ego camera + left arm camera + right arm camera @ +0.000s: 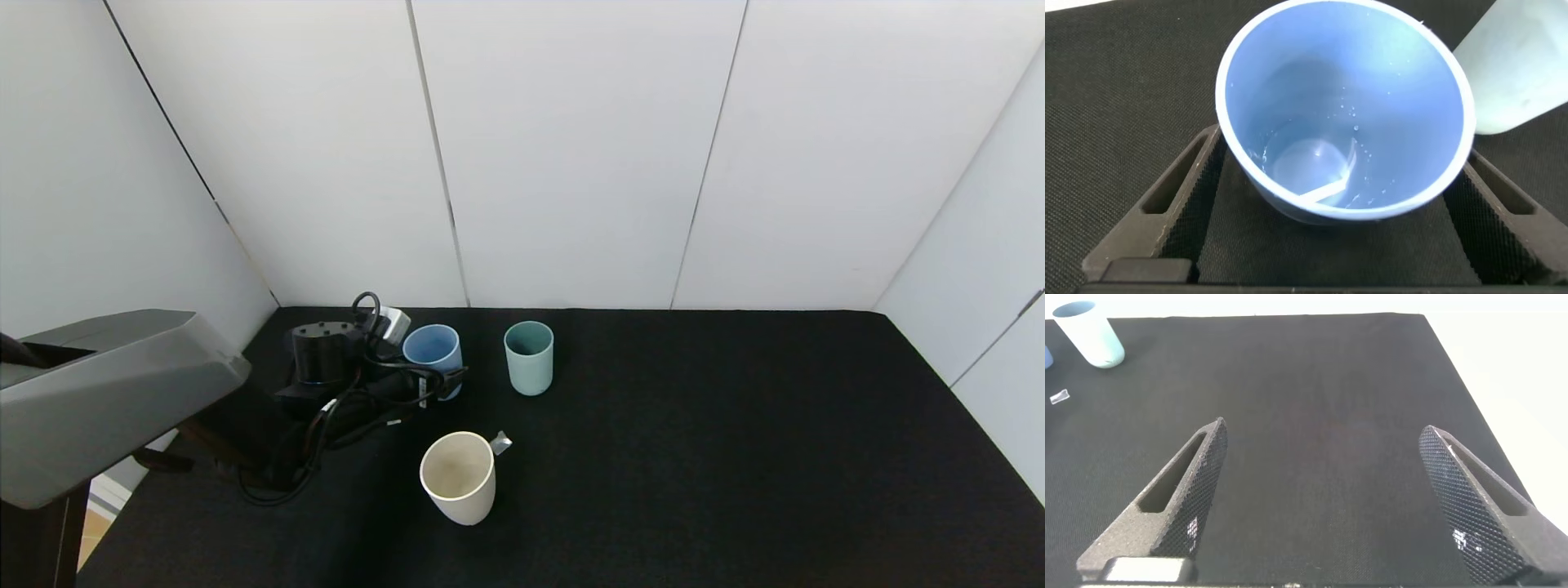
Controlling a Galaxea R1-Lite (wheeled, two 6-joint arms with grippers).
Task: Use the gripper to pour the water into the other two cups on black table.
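The light blue cup [433, 347] stands upright on the black table [735, 457] at the back left. My left gripper [434, 385] is open with a finger on each side of it. In the left wrist view the light blue cup [1343, 73] fills the gap between the fingers [1180, 192], with a little water [1306, 163] at its bottom and droplets on its wall. The teal-green cup [529, 357] stands just right of it and shows in the left wrist view [1527, 65]. The cream-white cup [458, 476] stands nearer me. My right gripper [1323, 429] is open and empty over bare table.
A small silver scrap [500, 443] lies by the cream-white cup. A grey robot part [106, 392] fills the left foreground. White wall panels close off the table's back and right side. The teal-green cup [1090, 331] shows far off in the right wrist view.
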